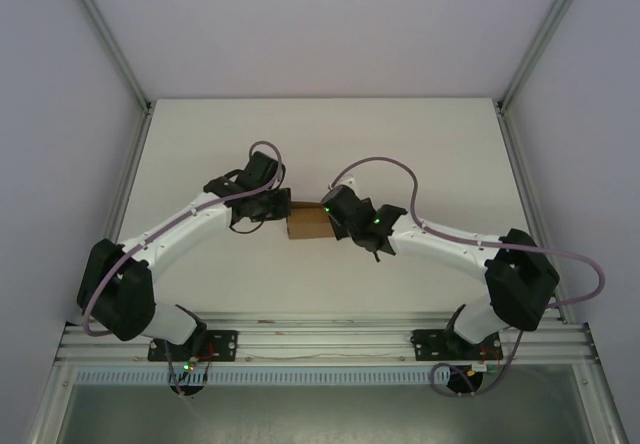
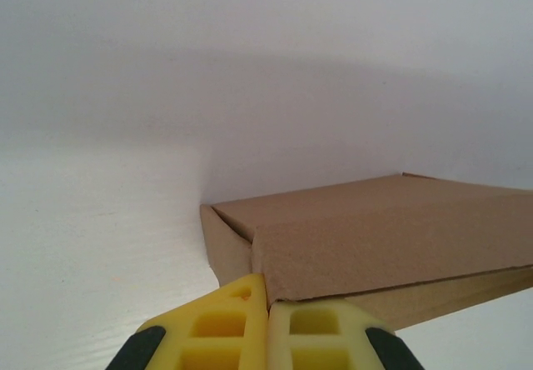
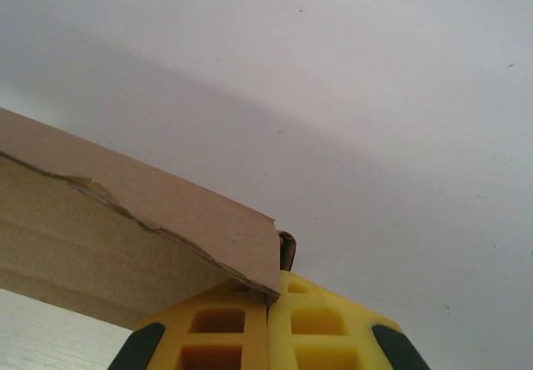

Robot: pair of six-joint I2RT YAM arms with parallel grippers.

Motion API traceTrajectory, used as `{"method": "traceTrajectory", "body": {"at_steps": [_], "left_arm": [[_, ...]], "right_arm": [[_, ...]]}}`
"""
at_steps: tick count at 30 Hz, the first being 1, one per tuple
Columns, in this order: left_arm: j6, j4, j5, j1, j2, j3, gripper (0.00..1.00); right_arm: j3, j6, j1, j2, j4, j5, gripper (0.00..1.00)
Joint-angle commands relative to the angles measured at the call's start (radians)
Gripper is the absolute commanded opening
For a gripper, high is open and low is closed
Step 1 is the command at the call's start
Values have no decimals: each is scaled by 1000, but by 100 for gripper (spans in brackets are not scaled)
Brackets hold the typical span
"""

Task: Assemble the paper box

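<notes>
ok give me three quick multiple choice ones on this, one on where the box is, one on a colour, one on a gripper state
1. Where is the box?
A. between the two grippers
B. at the table's far left corner
C. on the right arm's base

2. What colour are the fingers in the left wrist view?
A. red
B. yellow
C. blue

3. How is the right gripper?
A. wide open above the box
B. open around a cup
C. shut on the box's edge

Answers:
1 A, the top view has the left gripper at one end of the box and the right gripper at the other.
2 B, both show plain yellow.
3 C, its fingers meet and the cardboard edge runs into the seam between them.
</notes>
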Motion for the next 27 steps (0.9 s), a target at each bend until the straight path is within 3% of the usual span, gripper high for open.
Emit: {"method": "traceTrajectory", "body": {"at_steps": [1,10,14,22,27], "left_arm": [[-64,26,88,-2,29,-54,0],[-48,-29,56,-4,41,-66,0],[-71,-14,138,15,58,-81,0],[-24,-158,122,26,60,67,0],[-40,-72,126,17,82,-32,0]], "right_arm": [[-33,15,25,26,-41,-67,0],[-49,26,25,30,-31,-75,0],[-54,29,25,36,-23,-83,0],[-47,25,27,35,-40,-91,0],[-63,26,27,35,-20,-98,0]]}}
